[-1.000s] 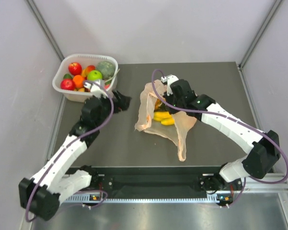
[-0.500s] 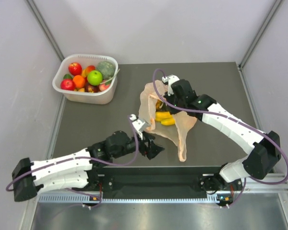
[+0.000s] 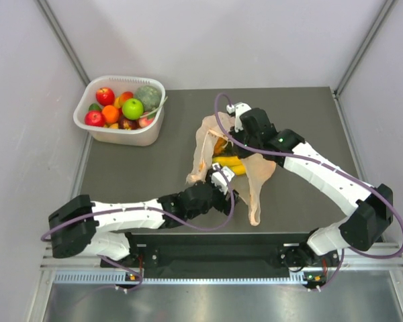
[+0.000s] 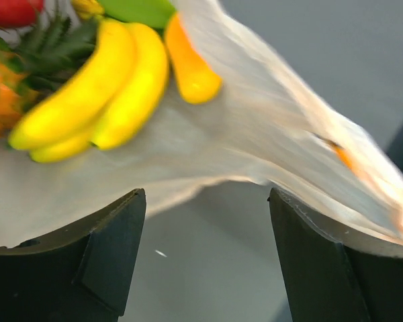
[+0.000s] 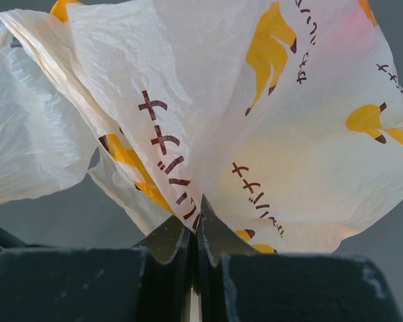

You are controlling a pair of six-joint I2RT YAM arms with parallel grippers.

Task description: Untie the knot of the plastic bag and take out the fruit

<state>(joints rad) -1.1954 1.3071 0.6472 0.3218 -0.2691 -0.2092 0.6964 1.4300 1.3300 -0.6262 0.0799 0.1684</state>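
The plastic bag [image 3: 258, 176] lies open and crumpled at the middle of the dark table [image 3: 134, 174], its thin peach film printed with yellow shapes and dark marks (clearest in the right wrist view [image 5: 255, 121]). Inside its mouth sit yellow bananas [image 3: 230, 162]. The left wrist camera shows them side by side [image 4: 101, 87], with a pineapple [image 4: 3, 100] and its green crown to their left, a small yellow-orange piece [image 4: 188, 67] to their right, and a red piece [image 4: 10, 10] and a green piece [image 4: 138, 10] at the top edge.

The right arm reaches in from the right, elbow raised, forearm angled toward the bag's far side. The right gripper [image 5: 198, 215] is clamped tight on a fold of the film, lifting that edge off the table.

The left arm lies low and stretched along the near edge. The left gripper [image 3: 227, 190] is at the bag's near side. Its fingers [image 4: 114, 248] stand wide apart with only bare table between them, and the bag's edge [image 4: 269, 134] drapes just beyond their tips.

Well apart, at the far left corner, a white tub [image 3: 151, 131] holds red apples [image 3: 105, 94], a bright green apple [image 3: 132, 107], an orange [image 3: 110, 113] and a grey-green melon [image 3: 148, 94].
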